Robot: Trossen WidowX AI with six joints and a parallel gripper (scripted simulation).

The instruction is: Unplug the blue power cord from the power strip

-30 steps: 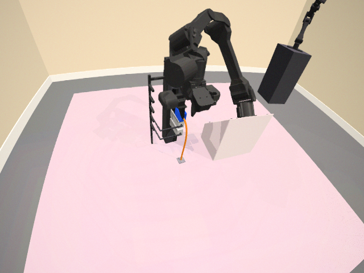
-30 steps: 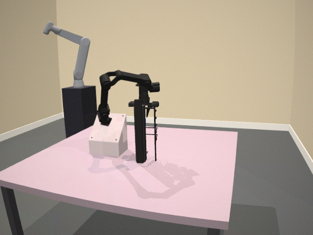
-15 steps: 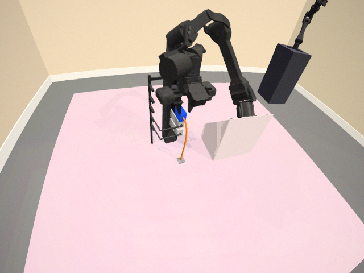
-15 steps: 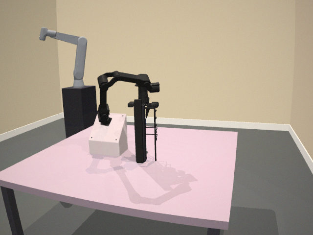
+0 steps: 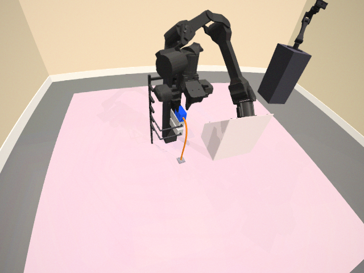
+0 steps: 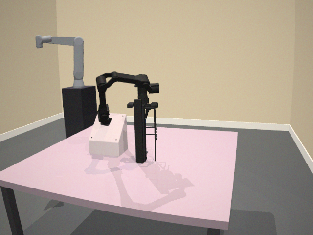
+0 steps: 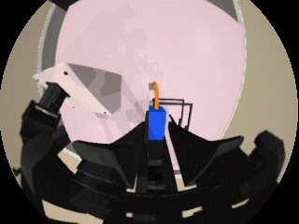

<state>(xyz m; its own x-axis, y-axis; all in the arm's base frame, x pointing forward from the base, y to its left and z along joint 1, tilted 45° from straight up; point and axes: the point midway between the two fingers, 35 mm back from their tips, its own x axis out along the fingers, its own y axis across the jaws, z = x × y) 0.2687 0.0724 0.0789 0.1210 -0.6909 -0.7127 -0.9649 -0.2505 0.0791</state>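
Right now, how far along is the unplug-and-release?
Done: unclear. The blue plug sits at the top of the white power strip, and I cannot tell if it is out. In hand: the gripper straddles the plug, fingers slightly apart, not clamping. Left: open wider and back away from plug, orange cord and strip.
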